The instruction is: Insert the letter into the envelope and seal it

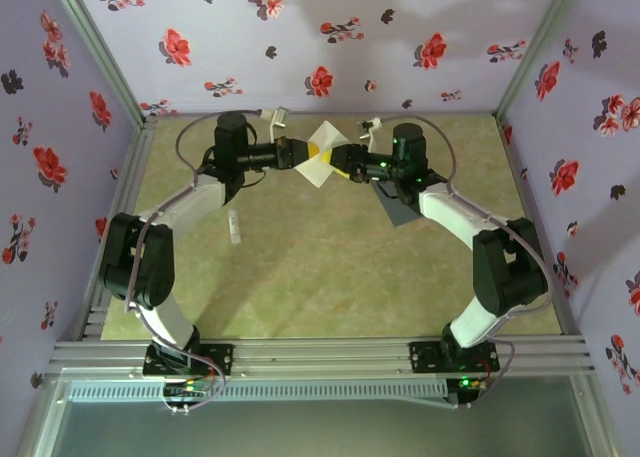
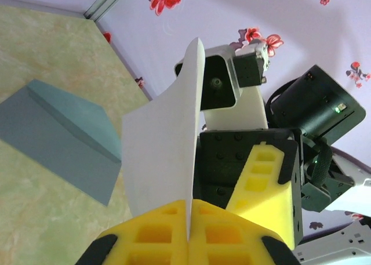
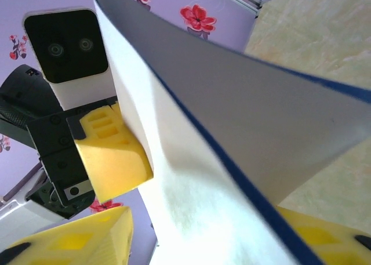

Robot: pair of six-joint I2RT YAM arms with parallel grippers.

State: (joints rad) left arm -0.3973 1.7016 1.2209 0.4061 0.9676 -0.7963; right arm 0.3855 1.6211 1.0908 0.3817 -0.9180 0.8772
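The letter point(image 1: 325, 149), a white sheet with a blue border, hangs in the air over the back of the table between the two grippers. My left gripper point(image 2: 190, 218) is shut on its lower edge, with the sheet point(image 2: 165, 155) standing up from the yellow pads. My right gripper point(image 3: 197, 233) faces it from the other side with jaws apart. The curled sheet point(image 3: 232, 137) passes between its fingers point(image 3: 75, 242), untouched by the one whose face shows. The grey envelope point(image 2: 58, 131) lies flat on the table, partly under the right arm point(image 1: 395, 209).
A small white stick point(image 1: 234, 227) lies on the table left of centre. Flowered walls close in the back and both sides. The two wrists nearly meet at the back centre.
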